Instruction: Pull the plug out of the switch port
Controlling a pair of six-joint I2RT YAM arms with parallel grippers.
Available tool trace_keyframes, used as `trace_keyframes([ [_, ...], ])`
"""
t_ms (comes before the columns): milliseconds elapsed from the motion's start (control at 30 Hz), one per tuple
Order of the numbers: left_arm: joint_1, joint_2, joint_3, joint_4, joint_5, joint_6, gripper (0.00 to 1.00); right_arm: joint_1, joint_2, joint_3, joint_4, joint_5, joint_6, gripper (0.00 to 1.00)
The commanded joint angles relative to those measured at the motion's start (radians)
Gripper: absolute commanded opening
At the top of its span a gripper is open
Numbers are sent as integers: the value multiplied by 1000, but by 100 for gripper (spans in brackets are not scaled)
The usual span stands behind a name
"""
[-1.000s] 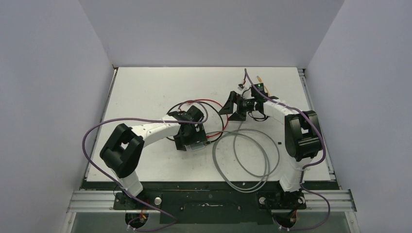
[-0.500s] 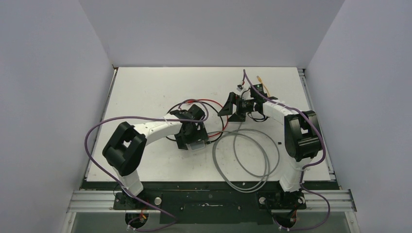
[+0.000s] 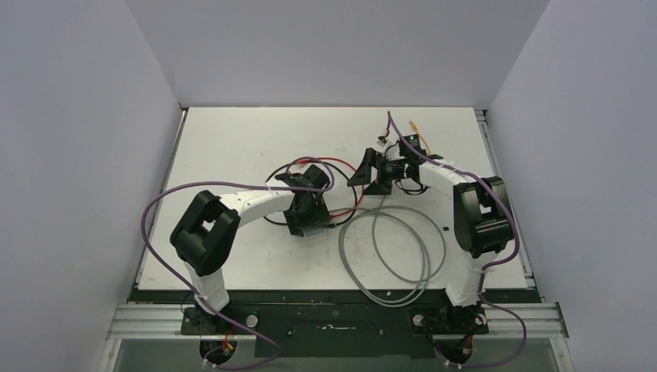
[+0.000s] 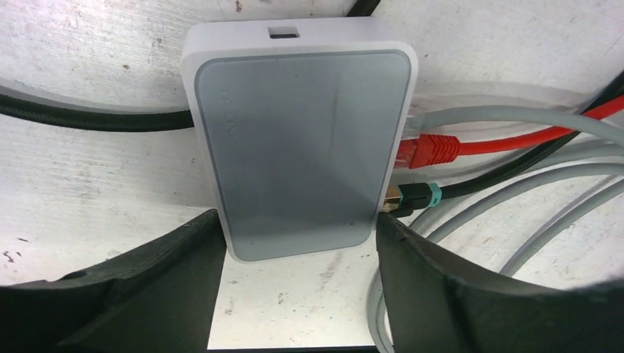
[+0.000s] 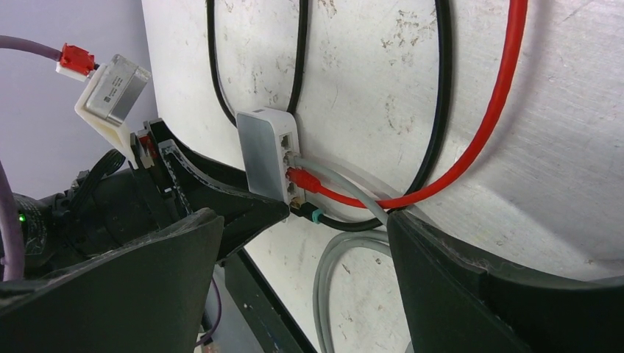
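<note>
The switch [image 4: 302, 147] is a flat pale grey-blue box lying on the white table. My left gripper [image 4: 298, 235] is closing on it, its black fingers [image 4: 184, 250] at the two near corners. Three plugs sit in the sockets on the switch's right edge: a clear one on a grey cable [image 4: 413, 118], a red plug [image 4: 430, 151] and a black plug with a teal collar [image 4: 416, 197]. My right gripper [image 5: 303, 228] hovers open a short way off, facing the switch [image 5: 261, 151] and the red plug [image 5: 302, 179], with nothing between its fingers. From above, the left gripper [image 3: 306, 217] covers most of the switch [image 3: 316, 230].
Grey cable loops [image 3: 395, 256] lie on the table in front of the right arm. A red cable [image 3: 333, 163] and black cables arc behind the switch. A small yellow item [image 3: 414, 124] lies at the back right. Grey walls enclose the table.
My left gripper has begun closing on the sides of the switch, and the left arm has shifted slightly to the right. The right arm has stayed still.
</note>
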Motion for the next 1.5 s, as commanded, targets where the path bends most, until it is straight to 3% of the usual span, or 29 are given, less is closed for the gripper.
trace_keyframes([
  [0,5,0,40,-35,-55,15,59,8,-31,-1,8,-25,-26,85],
  [100,5,-5,38,-53,-67,27,45,11,-27,2,6,-27,-28,85],
  [267,6,-14,26,-61,-79,51,45,22,-15,20,-6,-31,-37,85],
  [300,7,-20,24,-50,-76,60,50,25,-13,23,-10,-31,-39,85],
  [433,5,-50,22,-28,-72,63,96,30,-8,27,-15,-31,-44,85],
  [467,7,-57,22,-23,-66,58,98,31,-8,27,-16,-31,-43,85],
  [733,21,-41,20,46,-8,19,96,40,-4,23,-30,-29,-60,86],
  [1467,27,56,119,43,-23,16,96,41,-4,7,-48,-27,-79,87],
])
